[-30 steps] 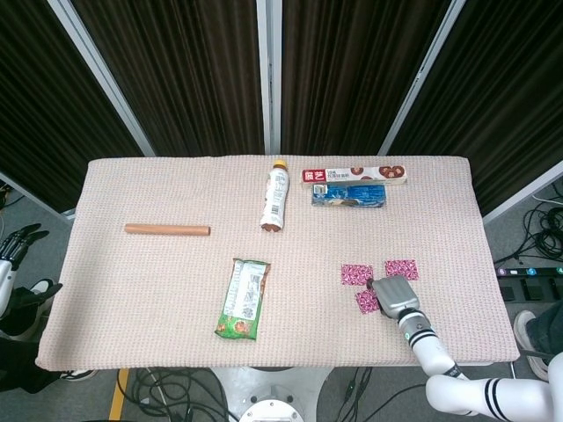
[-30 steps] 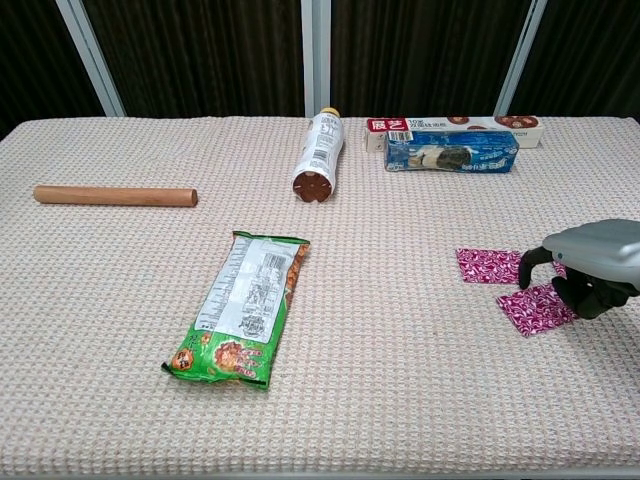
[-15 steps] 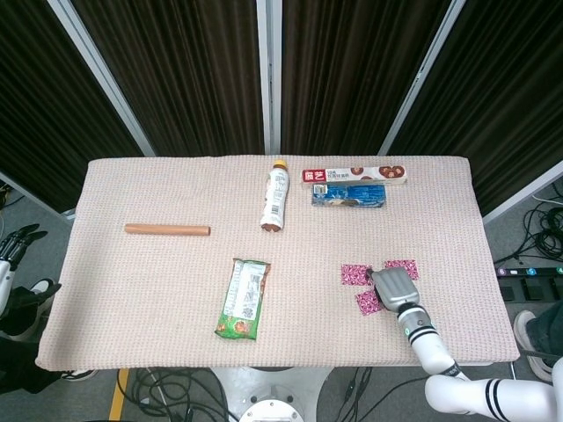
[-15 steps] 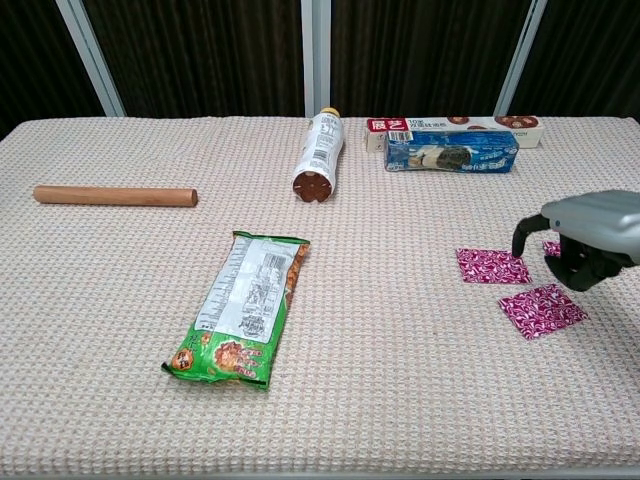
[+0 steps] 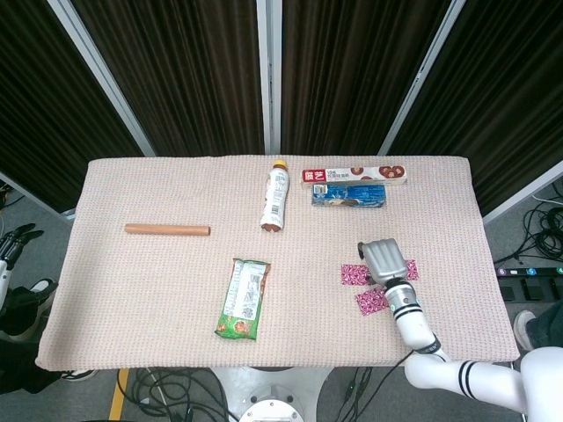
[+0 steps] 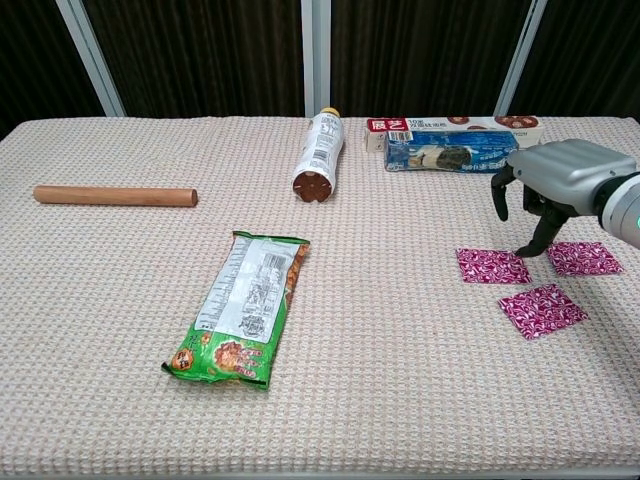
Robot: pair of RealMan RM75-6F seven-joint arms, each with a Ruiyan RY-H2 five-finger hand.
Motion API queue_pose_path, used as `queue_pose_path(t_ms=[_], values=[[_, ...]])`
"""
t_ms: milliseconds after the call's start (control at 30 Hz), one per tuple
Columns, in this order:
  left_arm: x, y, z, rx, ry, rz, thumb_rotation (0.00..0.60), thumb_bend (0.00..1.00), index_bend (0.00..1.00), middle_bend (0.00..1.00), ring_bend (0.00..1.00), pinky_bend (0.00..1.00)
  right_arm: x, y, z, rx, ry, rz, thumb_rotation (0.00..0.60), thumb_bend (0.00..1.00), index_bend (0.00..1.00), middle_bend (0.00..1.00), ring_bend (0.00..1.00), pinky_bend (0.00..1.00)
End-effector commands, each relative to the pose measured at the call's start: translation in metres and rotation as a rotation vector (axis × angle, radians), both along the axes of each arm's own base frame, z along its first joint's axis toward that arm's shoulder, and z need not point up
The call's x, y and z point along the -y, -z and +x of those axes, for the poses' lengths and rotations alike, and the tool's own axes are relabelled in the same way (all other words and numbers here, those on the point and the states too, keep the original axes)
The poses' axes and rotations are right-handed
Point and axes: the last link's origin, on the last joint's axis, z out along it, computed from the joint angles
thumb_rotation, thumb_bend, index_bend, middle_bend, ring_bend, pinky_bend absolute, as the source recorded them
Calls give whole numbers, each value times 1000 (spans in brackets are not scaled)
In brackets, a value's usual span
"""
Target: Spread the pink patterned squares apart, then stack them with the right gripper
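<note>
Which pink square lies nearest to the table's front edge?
The tilted square lies nearest the front edge, turned at an angle. The left square and the right square lie further back, side by side, near the right hand.
</note>
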Motion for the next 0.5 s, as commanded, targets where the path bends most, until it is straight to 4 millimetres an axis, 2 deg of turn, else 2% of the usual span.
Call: queue_pose_path(t_ms=[33,367,500], values=[[0,-1,-1,0,-2,1,600,64,230,225,165,264,-1,10,-1,-9,16,9,600,0,542,1000,1000,974],[0,-4,-3,4,-2,5,600,64,230,226,165,264,-8,18,-4,-23,43,-5,600,0,556,1000,1000,982],[0,-3,-2,6,0,2,600,64,230,225,165,264,-10,19,-9,-36,66,13,588,0,470,1000,1000,982]])
